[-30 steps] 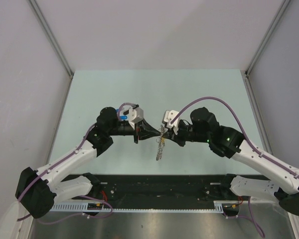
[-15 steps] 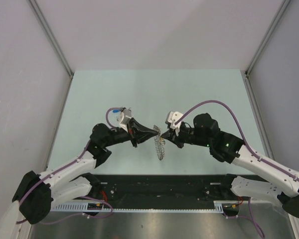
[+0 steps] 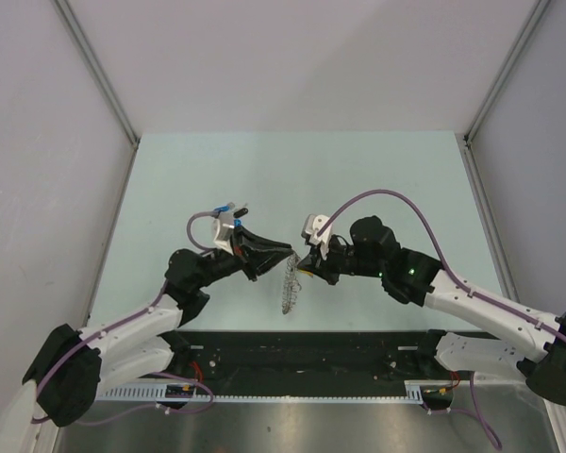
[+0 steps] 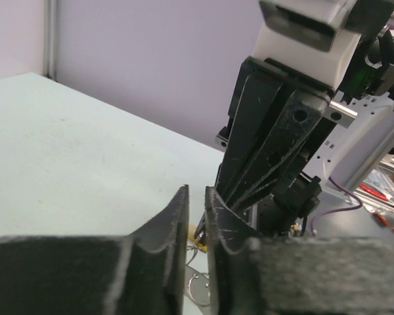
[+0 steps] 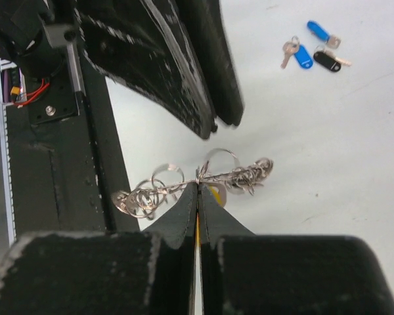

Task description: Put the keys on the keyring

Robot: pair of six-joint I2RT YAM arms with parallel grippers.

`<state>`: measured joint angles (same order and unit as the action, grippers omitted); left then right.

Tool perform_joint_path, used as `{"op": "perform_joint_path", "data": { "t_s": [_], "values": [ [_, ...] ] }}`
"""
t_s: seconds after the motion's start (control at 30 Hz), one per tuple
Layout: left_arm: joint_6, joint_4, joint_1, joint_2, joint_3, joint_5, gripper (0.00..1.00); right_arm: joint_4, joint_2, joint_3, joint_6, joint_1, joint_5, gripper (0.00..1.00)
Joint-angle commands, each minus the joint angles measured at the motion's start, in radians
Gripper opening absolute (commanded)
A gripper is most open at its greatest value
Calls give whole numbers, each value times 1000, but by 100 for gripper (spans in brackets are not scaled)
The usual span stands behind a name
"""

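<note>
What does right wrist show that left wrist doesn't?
Only right wrist: three loose keys on the table, two blue and one black. It also shows the keyring stretched across at the tips of the right fingers, with a yellow sliver pinched between them.
Only left wrist: the back wall and the white housing on the right wrist.
Both: the opposite arm's fingers close ahead, the table, and the keyring. Left wrist catches only a scrap of the keyring below the left fingers.
</note>
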<state>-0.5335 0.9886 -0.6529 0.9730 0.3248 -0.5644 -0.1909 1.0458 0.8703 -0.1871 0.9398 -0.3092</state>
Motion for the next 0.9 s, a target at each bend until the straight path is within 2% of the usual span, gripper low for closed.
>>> {"op": "perform_joint_path", "data": {
  "t_s": [0.0, 0.13, 0.27, 0.3, 0.37, 0.4, 0.6, 0.77, 0.87],
  "values": [
    [62, -63, 4, -77, -1, 55, 24, 51, -21, 12, 15, 5, -10, 0],
    [167, -281, 21, -158, 55, 72, 32, -1, -4, 27, -1, 5, -13, 0],
    [292, -503, 79, -157, 152, -26, 41, -25, 0, 32, -17, 5, -24, 0],
    [343, -580, 93, -143, 175, -116, 44, -33, 0, 36, -21, 5, -25, 0],
    [412, -669, 119, -100, 259, -210, 48, -47, -1, 44, -38, 5, -30, 0],
    [499, -765, 125, -62, 319, -306, 50, -65, -3, 55, -44, 5, -30, 0],
    [878, -1063, 128, 61, 476, -489, 56, -130, 0, 81, -92, 7, -47, 0],
    [1059, -1206, 125, 142, 533, -589, 58, -156, 5, 99, -117, 10, -70, 0],
    [1079, -1206, 119, 171, 533, -629, 57, -165, 6, 105, -130, 10, -73, 0]
  ]
}}
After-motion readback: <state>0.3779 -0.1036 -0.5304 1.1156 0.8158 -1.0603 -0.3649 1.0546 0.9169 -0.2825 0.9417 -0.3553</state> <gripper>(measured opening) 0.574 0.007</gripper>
